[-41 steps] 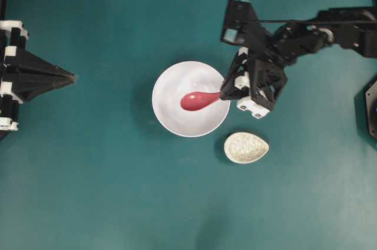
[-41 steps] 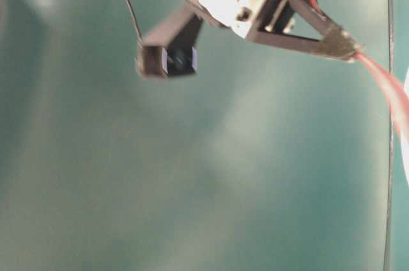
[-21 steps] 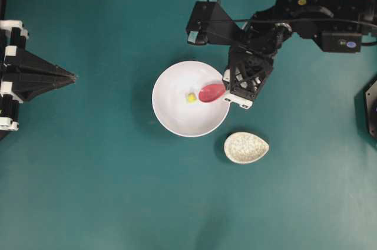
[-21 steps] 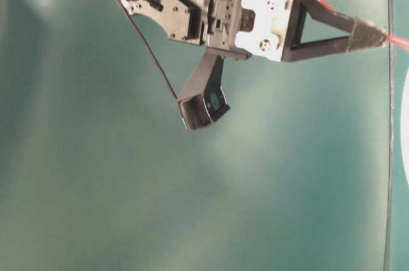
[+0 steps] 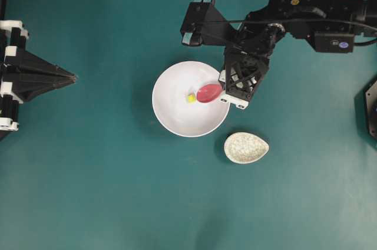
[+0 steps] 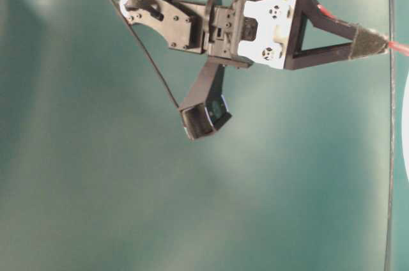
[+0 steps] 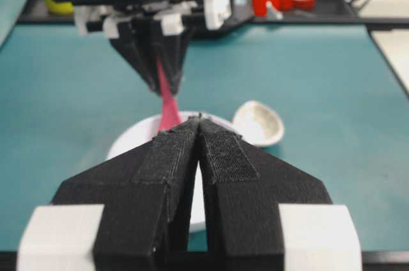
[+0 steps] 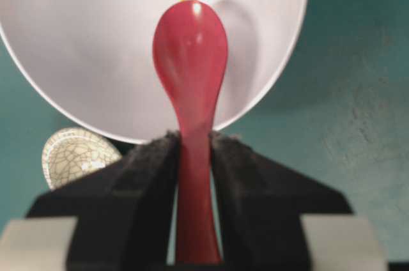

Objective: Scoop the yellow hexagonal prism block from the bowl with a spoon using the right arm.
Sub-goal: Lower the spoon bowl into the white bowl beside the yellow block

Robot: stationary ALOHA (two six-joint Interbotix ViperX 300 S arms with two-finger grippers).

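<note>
The right end effector (image 8: pixel 192 175) is clamped on the handle of the spoon (image 8: pixel 190 54), with the scoop reaching into the bowl (image 5: pixel 171 114) from about its 3 o'clock rim. The block (image 5: pixel 191 98) lies on the bowl's floor near the centre, just off the scoop's tip; in the right wrist view the tip looks to be at or nearly at the block's edge, though I cannot tell whether they touch. The left end effector (image 7: pixel 199 131) sits closed and parked at the 9 o'clock edge of the tabletop (image 5: pixel 88 191), well apart from the work.

The main risk, as I judge it, is pushing rather than scooping. The block is far smaller than the scoop and rests on smooth white glaze, so a tip that arrives too high or too flat would likely shove it toward 9 o'clock and up the far wall. Pressing down hard could slide the bowl, which is not held. The glossy handle might also twist between the pads if the tip catches, spilling the block on the lift. The spoon rest (image 5: pixel 246 147), near the bowl at 5 o'clock, looks clear of the arm's path.
</note>
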